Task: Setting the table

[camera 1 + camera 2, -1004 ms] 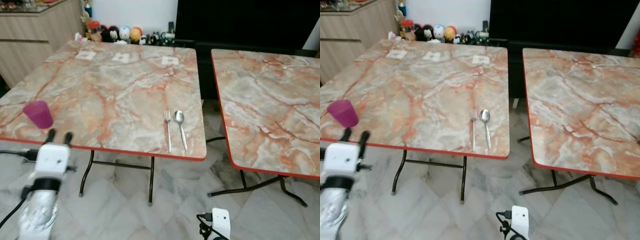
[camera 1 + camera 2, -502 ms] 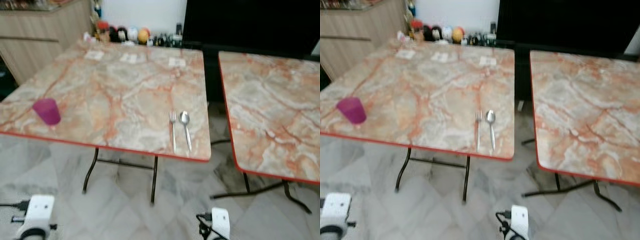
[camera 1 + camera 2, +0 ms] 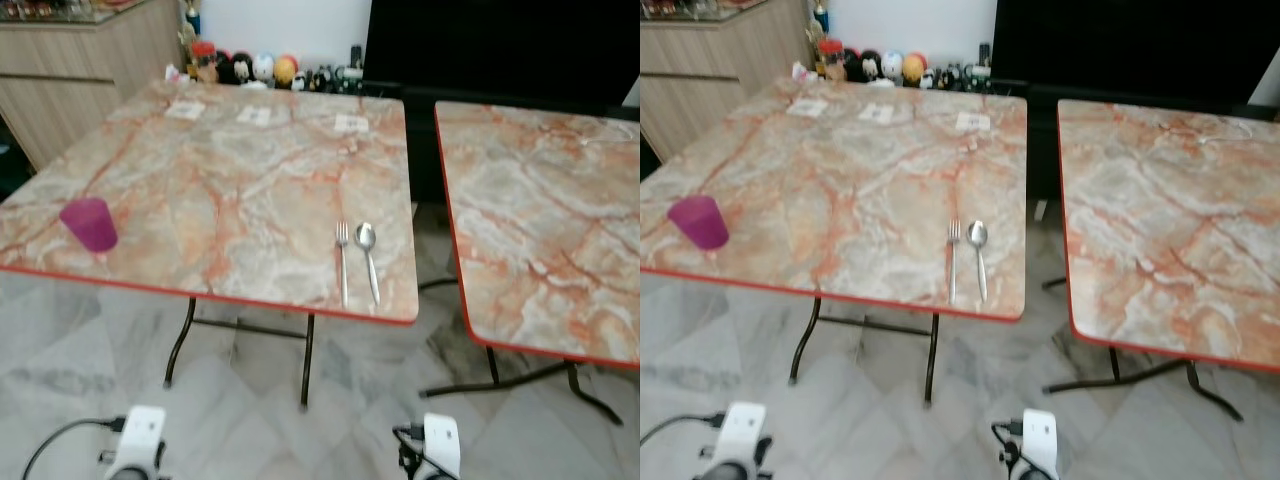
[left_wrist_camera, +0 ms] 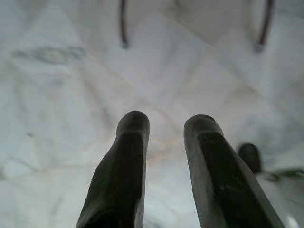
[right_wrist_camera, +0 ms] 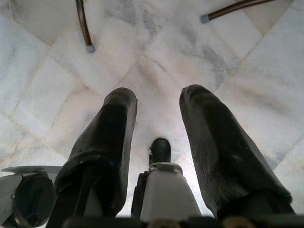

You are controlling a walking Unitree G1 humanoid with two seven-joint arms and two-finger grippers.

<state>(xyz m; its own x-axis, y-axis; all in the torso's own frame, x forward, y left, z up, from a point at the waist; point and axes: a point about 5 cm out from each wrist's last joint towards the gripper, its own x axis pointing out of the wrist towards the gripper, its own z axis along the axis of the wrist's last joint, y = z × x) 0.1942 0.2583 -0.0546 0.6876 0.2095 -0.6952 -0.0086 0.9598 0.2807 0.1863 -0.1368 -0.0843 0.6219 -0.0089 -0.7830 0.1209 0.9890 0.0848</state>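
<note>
Two marble-patterned desks with red edges stand side by side on a pale tiled floor. The left desk carries a purple cup near its front left edge, and a fork and spoon lying just beside each other near its front right corner. The right desk stands apart across a narrow gap. Small figurines line the wall behind. The left gripper and right gripper both hang low over the floor, fingers parted and holding nothing.
</note>
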